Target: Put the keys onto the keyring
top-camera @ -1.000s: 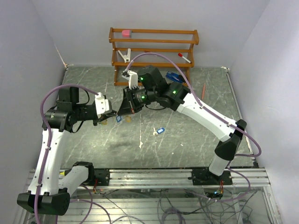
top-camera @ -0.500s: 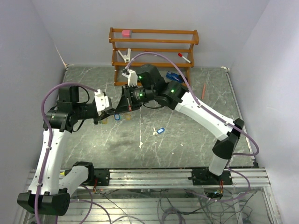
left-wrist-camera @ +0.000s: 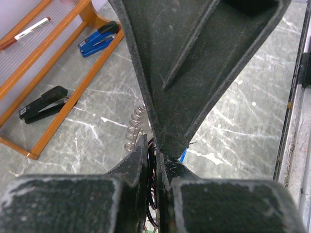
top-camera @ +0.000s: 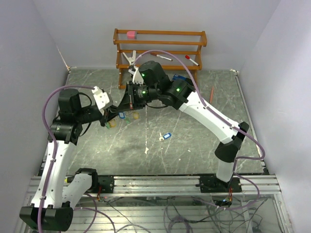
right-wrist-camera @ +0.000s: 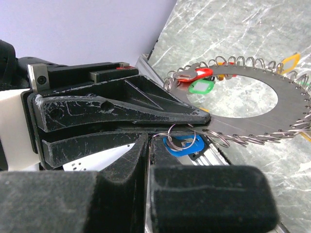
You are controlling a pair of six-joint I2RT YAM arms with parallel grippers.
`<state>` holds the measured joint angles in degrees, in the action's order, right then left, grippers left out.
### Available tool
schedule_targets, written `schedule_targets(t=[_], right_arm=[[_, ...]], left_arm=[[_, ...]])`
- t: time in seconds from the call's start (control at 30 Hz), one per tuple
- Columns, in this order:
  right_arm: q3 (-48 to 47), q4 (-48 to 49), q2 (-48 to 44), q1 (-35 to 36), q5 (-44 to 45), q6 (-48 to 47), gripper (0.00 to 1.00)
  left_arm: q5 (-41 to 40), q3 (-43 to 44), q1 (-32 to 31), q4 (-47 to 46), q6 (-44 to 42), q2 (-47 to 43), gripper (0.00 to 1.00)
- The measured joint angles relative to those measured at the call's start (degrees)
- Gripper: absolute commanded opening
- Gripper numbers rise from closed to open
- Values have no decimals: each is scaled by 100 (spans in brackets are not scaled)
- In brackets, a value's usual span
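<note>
Both arms have swung a little toward ten o'clock on the table (top-camera: 194, 145) since the earlier frame. The right one now reaches further to the left, in front of the wooden rack (top-camera: 160, 46), and the two wrists meet closer together.

The left gripper (right-wrist-camera: 194, 121) is clenched on the rim of the keyring (right-wrist-camera: 243, 127), gripping the flat disc by its edge. The disc hangs above the table near its far left part. Some keys (right-wrist-camera: 201, 86) with red and green tags already hang on its wire loops.

The right gripper (right-wrist-camera: 147, 150) is fully closed. It seems to pinch the blue key (right-wrist-camera: 181, 143), whose small round loop stands just above its fingertips.

From the right gripper, the keyring lies toward two o'clock in its own view, with the flat face open to it. The small loop is just beside the nearest rim loop, perhaps touching; I cannot tell. I judge the coming move must be to let go of the blue key.

One loose key (top-camera: 166, 136) waits on the table, nearer to the right arm.
</note>
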<state>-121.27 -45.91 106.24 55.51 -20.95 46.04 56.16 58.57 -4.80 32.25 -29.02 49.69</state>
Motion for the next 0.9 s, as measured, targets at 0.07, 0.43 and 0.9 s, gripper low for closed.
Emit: schedule_targets(t=[0.07,0.43,0.9], right_arm=[[-20,0,2,-2,68,83,0],[-20,26,-103,-105,238,275,3],[-22,76,-304,-140,168,343,15]], left_arm=[[48,-68,0,-212,256,2,7],[424,-522,-13,-1805,2046,107,7],[776,-929,-28,-3807,3738,166,7]])
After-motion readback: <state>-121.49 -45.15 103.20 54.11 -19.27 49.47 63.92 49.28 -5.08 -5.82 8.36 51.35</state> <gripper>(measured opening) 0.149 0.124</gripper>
